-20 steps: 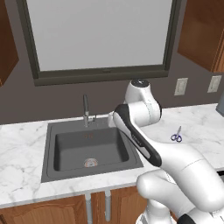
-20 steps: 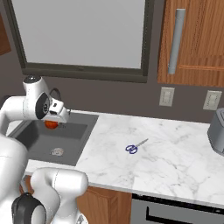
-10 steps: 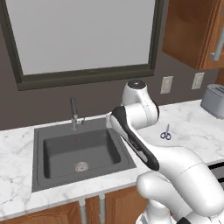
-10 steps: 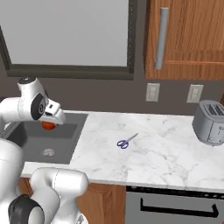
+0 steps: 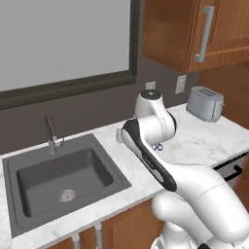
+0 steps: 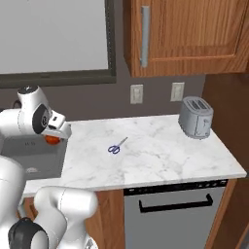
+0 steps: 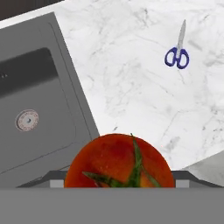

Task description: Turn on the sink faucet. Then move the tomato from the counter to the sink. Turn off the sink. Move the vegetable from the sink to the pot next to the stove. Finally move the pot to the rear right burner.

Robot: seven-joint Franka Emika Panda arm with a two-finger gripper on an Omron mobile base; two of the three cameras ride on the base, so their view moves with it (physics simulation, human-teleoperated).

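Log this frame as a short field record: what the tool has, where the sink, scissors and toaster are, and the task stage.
tool: closed on the tomato, held above the counter
tomato: red, green stem facing the hand camera
sink: basin dry, drain visible, left of the arm
faucet: no water seen running
scissors: blue handles, flat on the marble counter
toaster: at the counter's right end, by the wall
task stage: tomato out of the sink; pot not seen

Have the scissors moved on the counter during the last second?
No. The scissors lie in the same place between the sink and the wall outlets; the camera shifted.
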